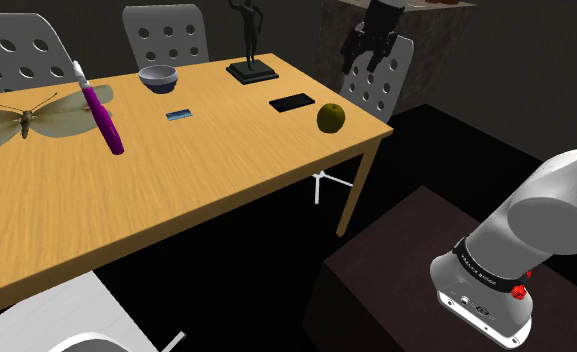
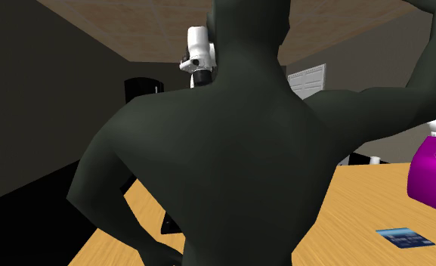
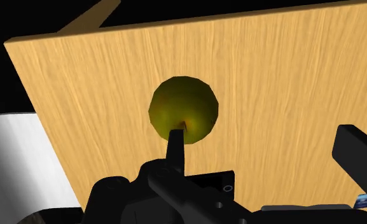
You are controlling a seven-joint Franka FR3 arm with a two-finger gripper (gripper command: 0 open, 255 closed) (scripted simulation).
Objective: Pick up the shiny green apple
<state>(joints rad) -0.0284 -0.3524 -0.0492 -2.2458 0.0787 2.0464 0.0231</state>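
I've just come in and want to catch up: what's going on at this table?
A white robot arm is going for the green apple, which sits near a corner of the wooden table. Its black hand hangs high above that corner, fingers apart and holding nothing. In the wrist view the apple lies on the tabletop straight ahead of the hand, not yet touched.

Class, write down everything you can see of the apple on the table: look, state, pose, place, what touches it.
The apple is round and yellow-green, with a brownish patch around its top dimple in the wrist view. It sits whole and upright on the wooden table, near the corner at the shoulder view's right, beside but apart from a flat black slab. Only the table touches it; the open gripper hangs above, clear of it.
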